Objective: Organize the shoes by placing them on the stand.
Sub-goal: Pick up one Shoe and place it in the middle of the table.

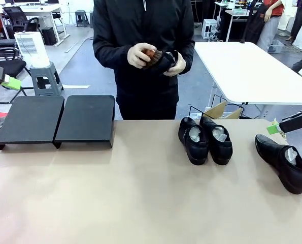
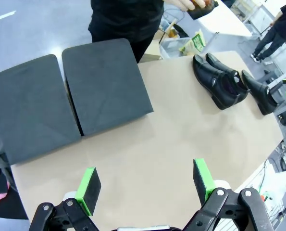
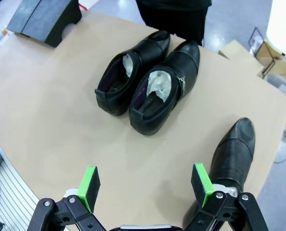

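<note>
A white table stands behind the tan table, a grey stool far left.

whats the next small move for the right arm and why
Probably move the open right gripper left, toward the pair of shoes: they lie on the table, and the stand holds no shoes yet.

The front view looks across the table from the robot's side, slightly downward, toward the person at the far edge. The left wrist view looks steeply down past its own fingers onto the stand, with the 3 shoes far off. The right wrist view hangs nearer above those shoes, probably catching 1 corner of the same stand at top left.
</note>
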